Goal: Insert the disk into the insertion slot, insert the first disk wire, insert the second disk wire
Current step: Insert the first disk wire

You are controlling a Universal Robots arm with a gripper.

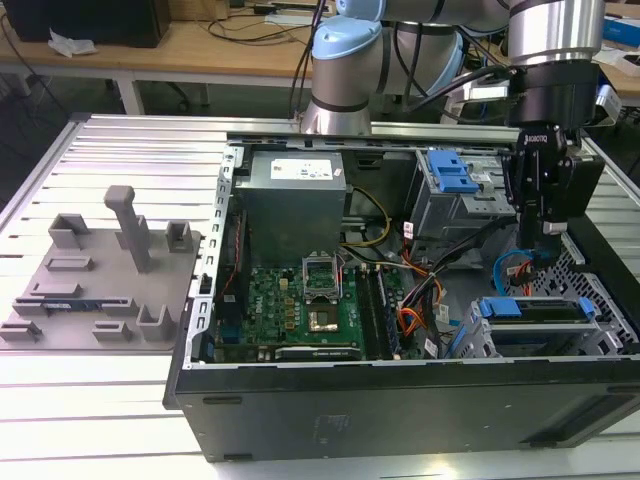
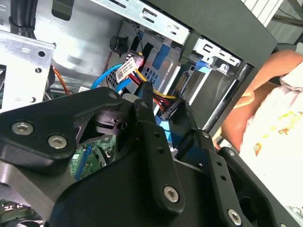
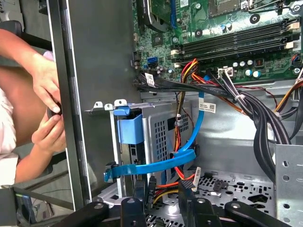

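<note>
My gripper [image 2: 166, 101] is closed to a narrow gap on the black plug [image 2: 171, 108], which looks pinched between the two fingertips. Its yellow and red leads [image 2: 158, 96] trail away past one finger.

The disk [image 1: 538, 312] already sits in the slot [image 1: 480, 345], just ahead of and below my fingertips, with its blue end toward the hand. The blue wire [image 3: 188, 153] loops across the cage wall between hand and disk; I cannot tell whether its far end is plugged in.

I judge the plug light, small and hard, smooth enough to twist in the pads. The stiff leads will likely tug it sideways. It is best held on the flat sides of its body, never by the leads. Its mating tongue looks fragile, so I would want it square to the disk's socket.
</note>
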